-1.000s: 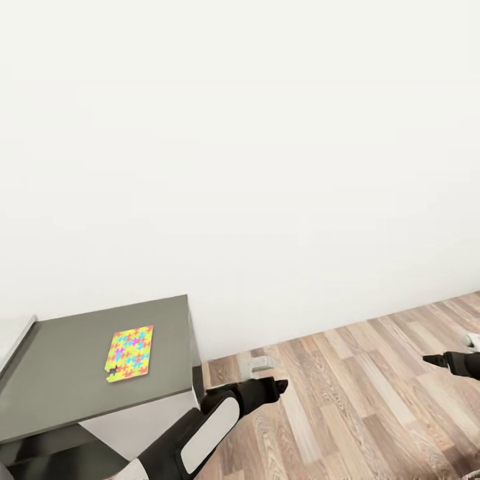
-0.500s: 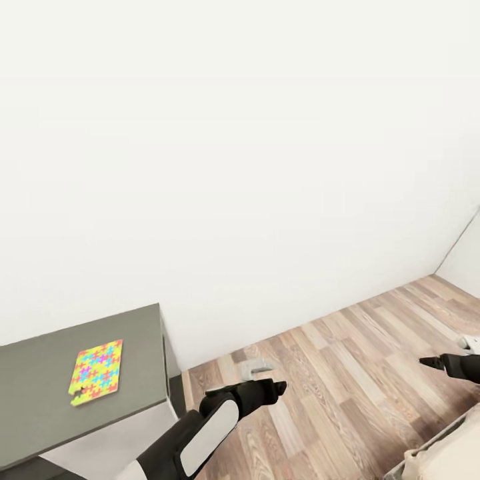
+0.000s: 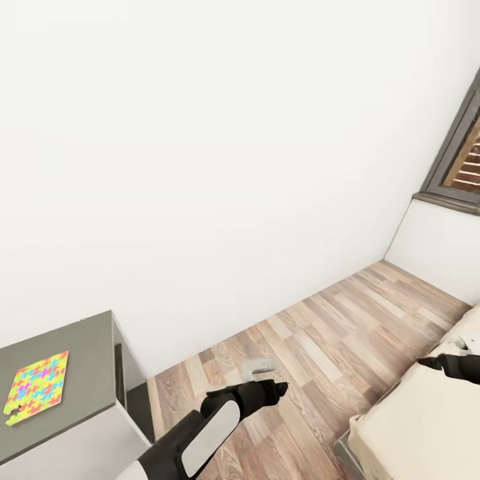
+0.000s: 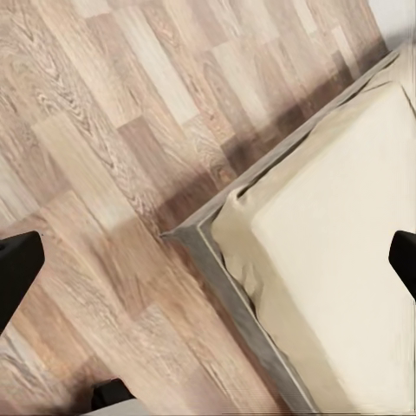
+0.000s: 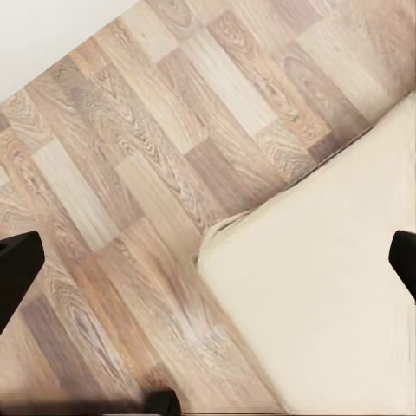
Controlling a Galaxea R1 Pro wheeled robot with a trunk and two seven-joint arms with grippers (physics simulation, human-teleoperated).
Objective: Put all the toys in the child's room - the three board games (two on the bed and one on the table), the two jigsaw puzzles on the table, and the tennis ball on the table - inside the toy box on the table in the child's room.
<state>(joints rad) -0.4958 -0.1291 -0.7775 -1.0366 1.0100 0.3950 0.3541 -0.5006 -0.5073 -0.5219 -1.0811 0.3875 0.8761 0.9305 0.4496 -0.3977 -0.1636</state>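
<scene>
- The cream-covered bed with a grey frame [image 3: 427,427] fills the lower right of the head view; no board games show on it, so I judge the base should turn further until its top comes into sight.
- The grey rectangular table [image 3: 80,360] sits lower left, bearing the multicoloured flat jigsaw puzzle [image 3: 37,388].
- The left gripper [image 4: 208,260] and right gripper [image 5: 208,260] hang empty, fingers spread wide over the floor and the bed corner; keep them tucked.
</scene>
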